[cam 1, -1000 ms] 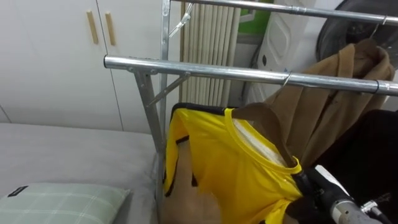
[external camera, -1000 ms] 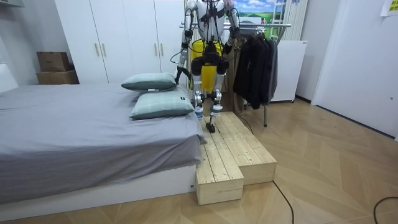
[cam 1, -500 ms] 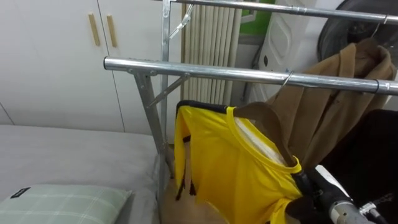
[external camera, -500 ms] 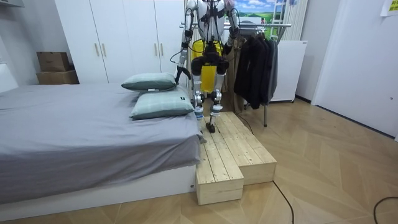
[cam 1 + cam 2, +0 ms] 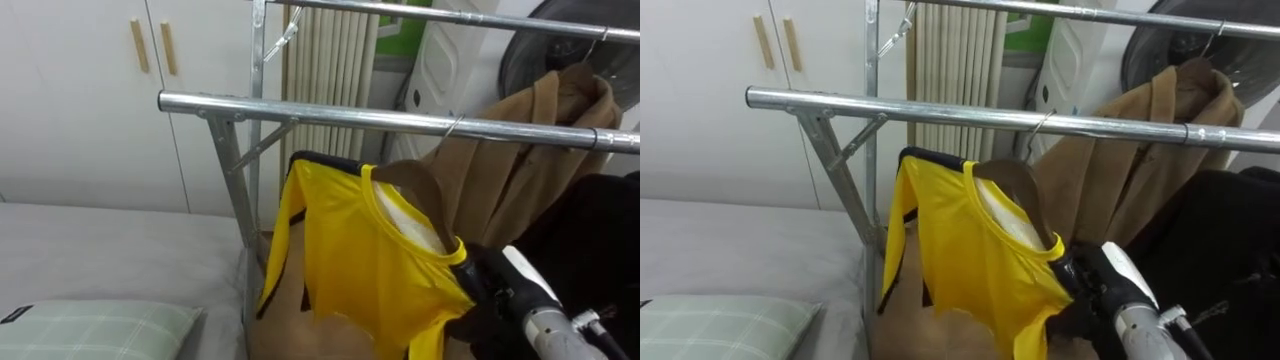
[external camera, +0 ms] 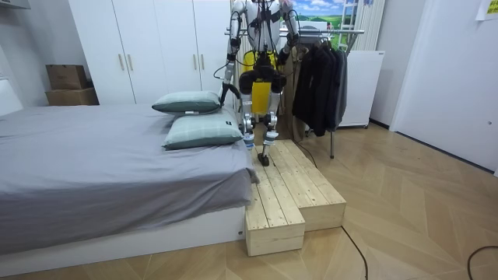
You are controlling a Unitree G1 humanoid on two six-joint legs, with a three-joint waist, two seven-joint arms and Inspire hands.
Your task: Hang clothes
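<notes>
A yellow shirt [image 5: 365, 265] with black trim hangs on a brown hanger [image 5: 418, 188]. The hanger's hook sits over the lower metal rail [image 5: 340, 112] of the clothes rack. My right hand [image 5: 488, 290] comes in from the lower right and lies against the shirt's right shoulder, its fingers hidden behind the cloth. In the room view I stand on a wooden platform [image 6: 289, 190] facing the rack. There my right arm is raised to the shirt [image 6: 261, 64], and my left hand [image 6: 226, 92] hangs low beside me.
A tan coat [image 5: 535, 150] hangs on a second rail to the right, with a black garment [image 5: 600, 240] in front of it. That rail [image 5: 450, 15] runs higher behind. A bed with a checked pillow [image 5: 90, 328] lies to the left, white wardrobe doors [image 5: 90, 90] behind it.
The whole view has shifted slightly left and down. The shirt's left side has swung a little. My right wrist sits slightly higher against the shirt's shoulder.
</notes>
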